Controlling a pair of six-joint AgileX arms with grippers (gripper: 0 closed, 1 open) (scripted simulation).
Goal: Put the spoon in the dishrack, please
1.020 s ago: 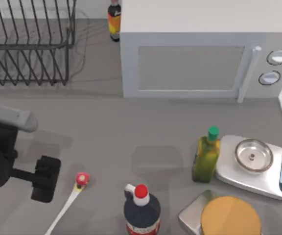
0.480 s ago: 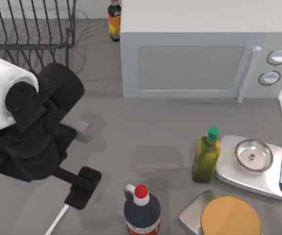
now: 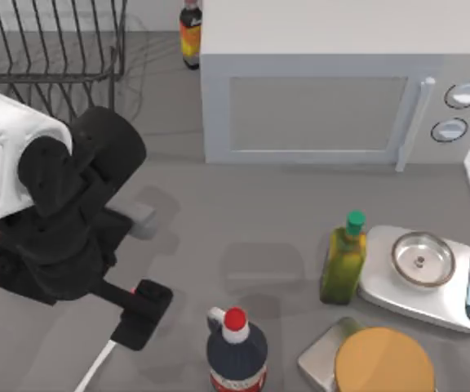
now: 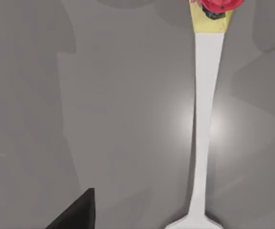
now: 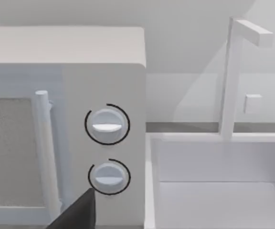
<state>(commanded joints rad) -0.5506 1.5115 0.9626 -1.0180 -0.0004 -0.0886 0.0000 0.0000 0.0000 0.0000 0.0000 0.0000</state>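
Top view: left arm covers most of the spoon (image 3: pixel 98 364); just a short white stretch of shaft pokes out past the left gripper (image 3: pixel 141 314), running off the bottom edge. Knob end hidden under the gripper. Dishrack (image 3: pixel 47 49) cut by the top and left edges, its near rail partly behind the arm. Dark bottle (image 3: pixel 236 353) and tan-lidded container (image 3: pixel 382 361) clipped at the bottom edge. Left wrist view: spoon bowl cut off, knob clipped at the frame edge, one dark fingertip (image 4: pixel 75 214) partly in frame.
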